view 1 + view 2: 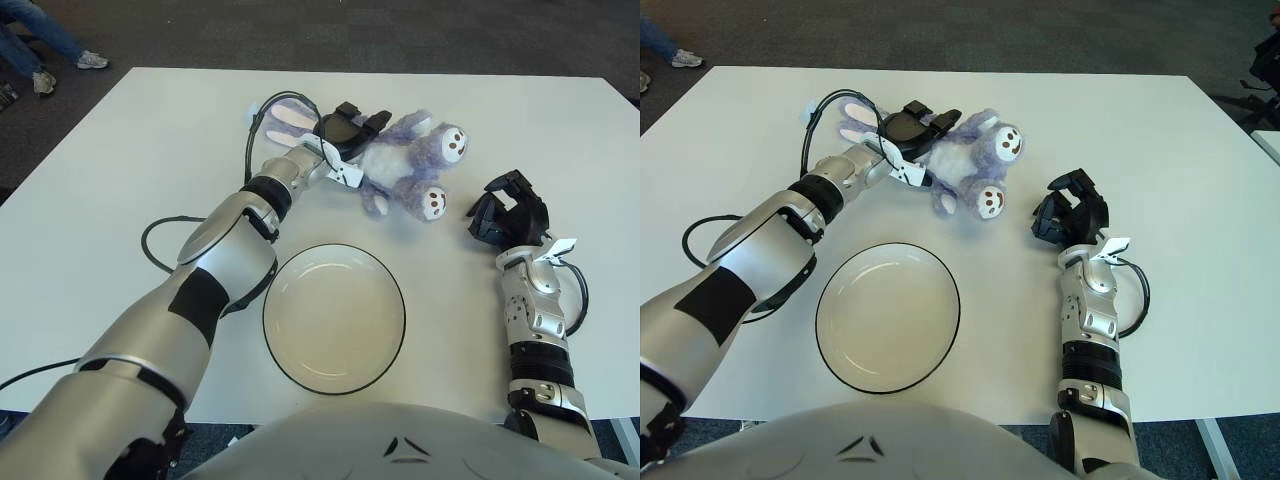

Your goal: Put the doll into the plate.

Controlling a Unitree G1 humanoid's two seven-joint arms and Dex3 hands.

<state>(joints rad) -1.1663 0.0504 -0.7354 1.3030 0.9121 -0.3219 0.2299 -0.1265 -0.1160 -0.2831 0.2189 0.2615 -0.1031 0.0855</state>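
A purple plush doll (pixel 405 165) with white belly and round white feet lies on its back at the back middle of the white table (pixel 120 180). My left hand (pixel 352 122) reaches across it from the left, black fingers spread over its head and chest, touching the plush without closing round it. Two long ears show left of the wrist. The empty white plate (pixel 334 318) with a dark rim sits nearer me, in front of the doll. My right hand (pixel 508 215) shows to the right of the doll, apart from it, loosely curled and holding nothing.
Black cables (pixel 160 235) loop off my left forearm onto the table. A person's shoes (pixel 45 80) show on the dark carpet beyond the table's far left corner. The table's far edge runs just behind the doll.
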